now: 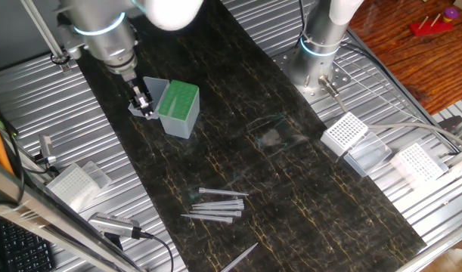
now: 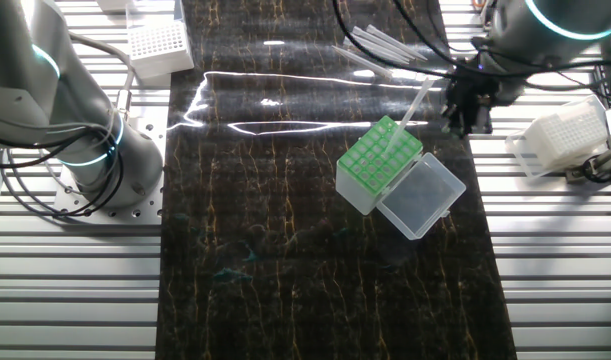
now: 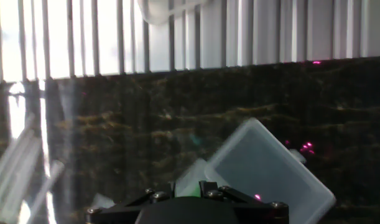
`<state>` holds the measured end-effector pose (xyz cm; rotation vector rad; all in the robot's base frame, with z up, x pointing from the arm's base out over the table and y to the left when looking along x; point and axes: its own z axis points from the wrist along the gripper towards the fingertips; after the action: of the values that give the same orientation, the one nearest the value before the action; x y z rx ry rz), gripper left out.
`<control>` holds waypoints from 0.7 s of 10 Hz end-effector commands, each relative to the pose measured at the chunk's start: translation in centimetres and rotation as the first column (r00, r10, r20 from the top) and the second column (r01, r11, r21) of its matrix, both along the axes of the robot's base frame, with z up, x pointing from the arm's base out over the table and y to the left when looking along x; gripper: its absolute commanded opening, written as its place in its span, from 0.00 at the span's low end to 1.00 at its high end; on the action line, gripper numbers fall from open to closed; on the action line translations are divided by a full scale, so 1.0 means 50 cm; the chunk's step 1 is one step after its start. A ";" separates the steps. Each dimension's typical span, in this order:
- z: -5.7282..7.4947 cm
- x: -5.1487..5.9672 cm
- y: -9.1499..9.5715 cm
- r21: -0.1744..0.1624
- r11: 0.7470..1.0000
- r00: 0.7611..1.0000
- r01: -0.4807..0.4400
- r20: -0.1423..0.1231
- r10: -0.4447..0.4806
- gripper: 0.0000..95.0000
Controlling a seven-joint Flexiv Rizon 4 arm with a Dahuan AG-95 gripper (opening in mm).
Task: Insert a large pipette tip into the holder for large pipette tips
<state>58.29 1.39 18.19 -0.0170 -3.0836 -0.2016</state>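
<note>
Black two-finger gripper [image 2: 472, 107] poised beside the green-topped, grey-blue boxy holder [image 2: 379, 162], finger state impossible to tell. Long translucent tapered pipette tip [image 2: 415, 104] leaning above the perforated top, clear hinged lid [image 2: 421, 194] lying open.

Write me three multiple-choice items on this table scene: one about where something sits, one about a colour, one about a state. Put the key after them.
1. Where is the claw?
A. beside the green-topped box
B. over the loose tips
C. by the white racks

2. What colour is the top of the box on the dark mat?
A. red
B. green
C. yellow

3. How is the box's clear lid?
A. shut
C. folded open
B. taken off and gone

Key: 1 A, the claw hangs right next to the box, far from the loose tips. 2 B, its holed top is bright green. 3 C, the lid lies flat beside the box, attached at one edge.
</note>
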 end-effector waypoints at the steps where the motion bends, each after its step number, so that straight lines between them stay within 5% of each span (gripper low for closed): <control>1: -0.002 0.007 0.001 -0.095 0.989 0.994 -0.110 -0.005 0.111 0.20; 7: -0.002 0.008 0.001 -0.288 0.914 0.958 -0.285 -0.051 0.283 0.20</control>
<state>58.52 1.50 18.09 0.2501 -3.0742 0.1198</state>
